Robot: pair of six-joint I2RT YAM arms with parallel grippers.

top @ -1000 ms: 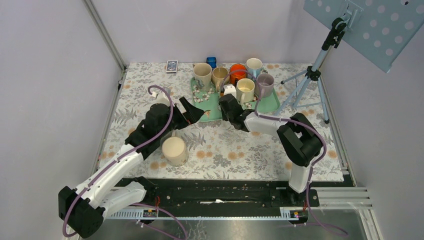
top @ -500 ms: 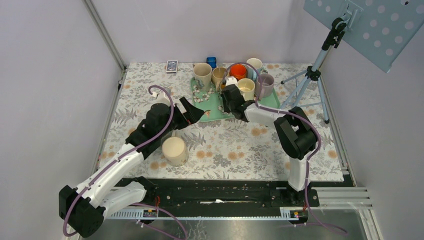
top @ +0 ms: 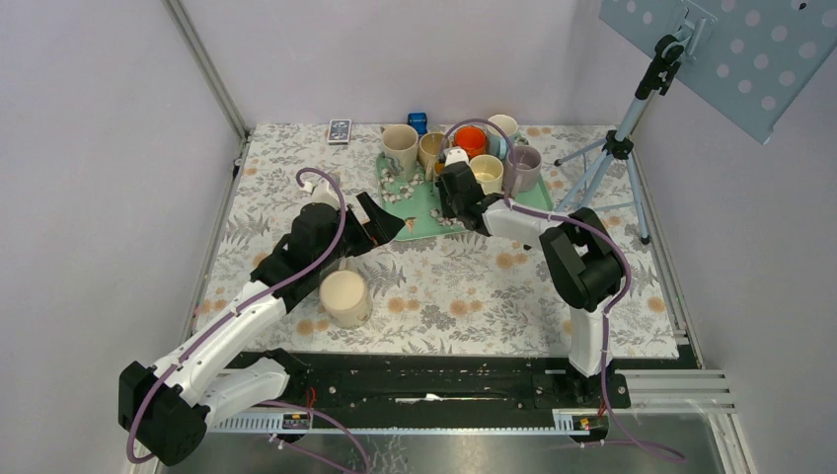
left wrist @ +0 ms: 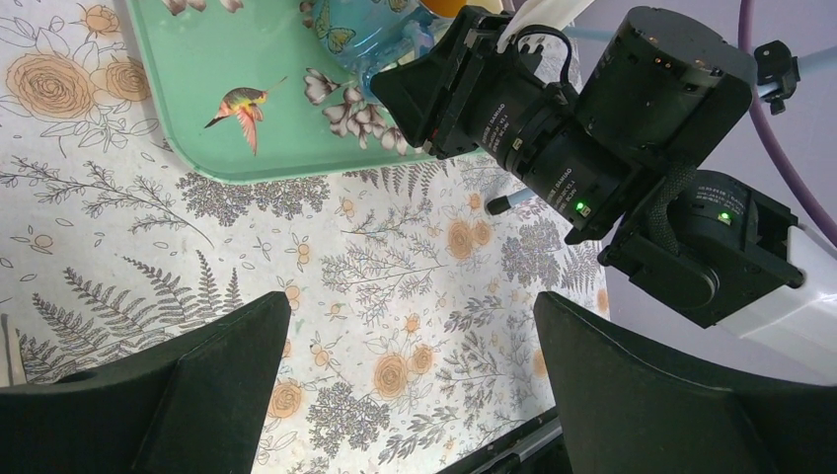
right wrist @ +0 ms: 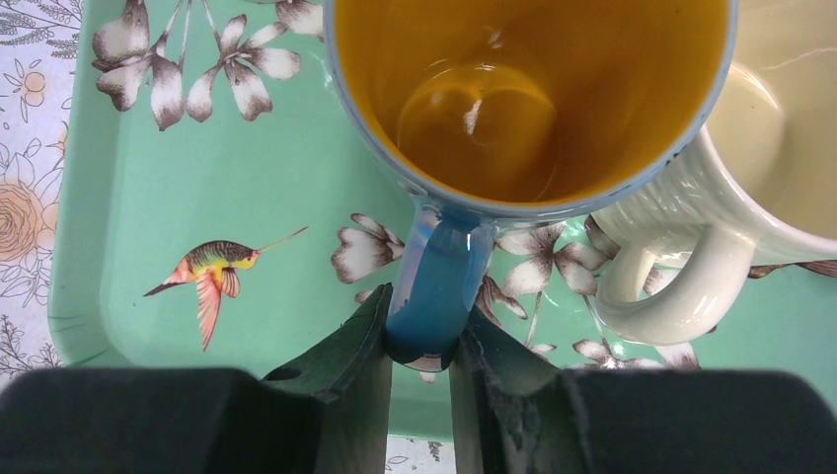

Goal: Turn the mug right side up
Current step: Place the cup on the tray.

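Note:
A blue mug with an orange-yellow inside (right wrist: 523, 89) stands mouth up on the green tray (right wrist: 247, 168). My right gripper (right wrist: 422, 341) is shut on its blue handle (right wrist: 434, 286), one finger on each side. In the top view the right gripper (top: 451, 188) sits over the tray (top: 419, 212) and hides this mug. My left gripper (left wrist: 410, 306) is open and empty above the floral cloth, just off the tray's near left corner; it shows in the top view too (top: 390, 219).
A cream ribbed mug (right wrist: 770, 168) touches the blue mug's right side. Several more upright mugs crowd the tray's back (top: 470, 141). A cream mug (top: 345, 296) stands upside down on the cloth by the left arm. A tripod (top: 607, 163) stands at the right.
My right gripper has moved toward the back, further over the tray among the mugs, and its arm has folded in. The left arm has barely moved.

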